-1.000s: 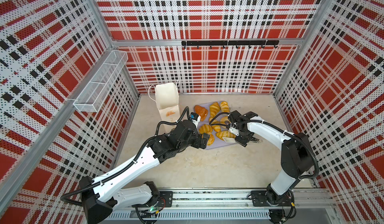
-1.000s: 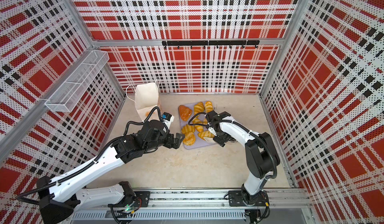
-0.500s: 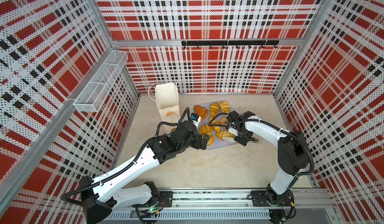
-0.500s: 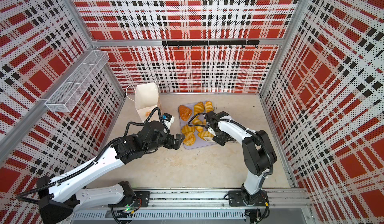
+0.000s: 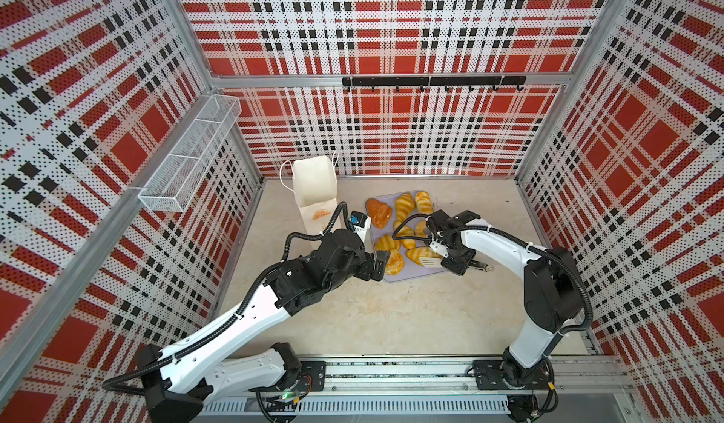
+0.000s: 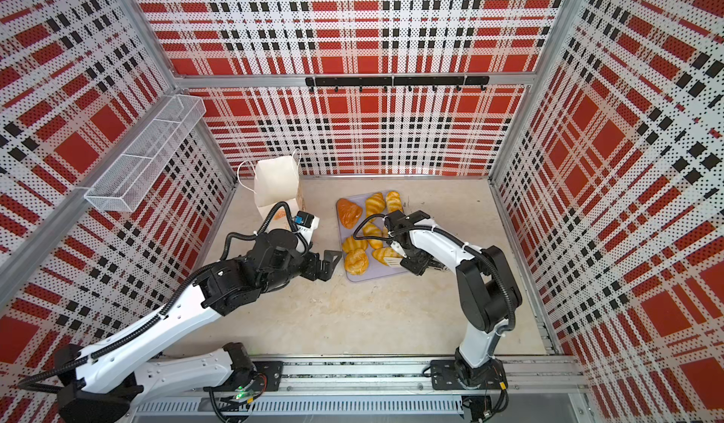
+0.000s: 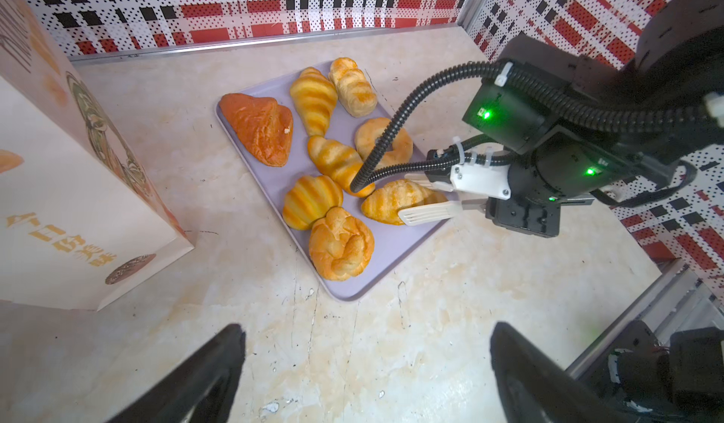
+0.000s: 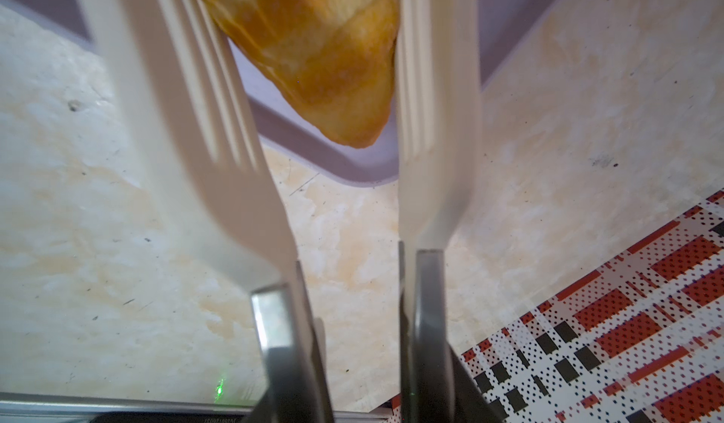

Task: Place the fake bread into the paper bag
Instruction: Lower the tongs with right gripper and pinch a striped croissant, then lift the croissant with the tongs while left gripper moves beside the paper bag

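Several golden pieces of fake bread and one reddish-brown croissant lie on a lilac tray. My right gripper has its white slotted fingers shut on the striped croissant at the tray's front right, which still rests on the tray. The paper bag stands open at the back left. My left gripper hovers open and empty over the floor beside the tray's front left corner.
A knotted round bun sits at the tray's front corner nearest my left gripper. A white wire-mesh basket hangs on the left wall and a black hook rail on the back wall. Plaid walls enclose the beige floor.
The right gripper's fingers have narrowed onto the croissant at the tray's front right. The left arm has drawn back a little to the left and up; the bag has not moved.
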Controlling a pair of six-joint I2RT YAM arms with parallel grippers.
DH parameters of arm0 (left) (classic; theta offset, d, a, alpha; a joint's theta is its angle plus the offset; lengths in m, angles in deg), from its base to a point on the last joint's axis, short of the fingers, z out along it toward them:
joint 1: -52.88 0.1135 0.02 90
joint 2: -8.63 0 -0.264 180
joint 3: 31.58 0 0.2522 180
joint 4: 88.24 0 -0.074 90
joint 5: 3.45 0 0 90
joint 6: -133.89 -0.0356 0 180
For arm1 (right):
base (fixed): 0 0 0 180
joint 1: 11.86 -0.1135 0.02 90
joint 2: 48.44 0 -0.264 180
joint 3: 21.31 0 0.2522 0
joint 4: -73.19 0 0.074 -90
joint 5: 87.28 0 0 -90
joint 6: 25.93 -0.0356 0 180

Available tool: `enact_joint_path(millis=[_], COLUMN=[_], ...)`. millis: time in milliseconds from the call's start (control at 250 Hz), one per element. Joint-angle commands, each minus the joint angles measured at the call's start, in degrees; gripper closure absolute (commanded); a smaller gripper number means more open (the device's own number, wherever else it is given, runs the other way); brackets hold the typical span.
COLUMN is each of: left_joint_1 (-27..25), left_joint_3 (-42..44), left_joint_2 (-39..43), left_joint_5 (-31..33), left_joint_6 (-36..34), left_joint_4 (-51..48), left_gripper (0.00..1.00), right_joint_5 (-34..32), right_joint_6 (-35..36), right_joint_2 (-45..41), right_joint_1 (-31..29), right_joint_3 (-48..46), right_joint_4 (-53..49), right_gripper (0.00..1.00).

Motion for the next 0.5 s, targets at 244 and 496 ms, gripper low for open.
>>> enact_joint_path(millis=[244, 496], left_joint_1=[0.5, 0.6], left_joint_3=[-2.2, -3.3], left_joint_2=[1.7, 2.1], left_joint_5=[2.1, 3.5], left_joint_6=[-1.1, -2.2], left_joint_4=[-0.9, -1.8], left_gripper=[0.01, 0.0], right_joint_5=[0.0, 1.1], right_joint_6=[1.3, 1.4], right_joint_2=[-5.2, -7.9], right_joint_1=[-0.4, -0.4], right_joint_3=[-0.4, -0.6], right_joint_4=[-0.2, 0.1], right_gripper=[0.71, 0.72])
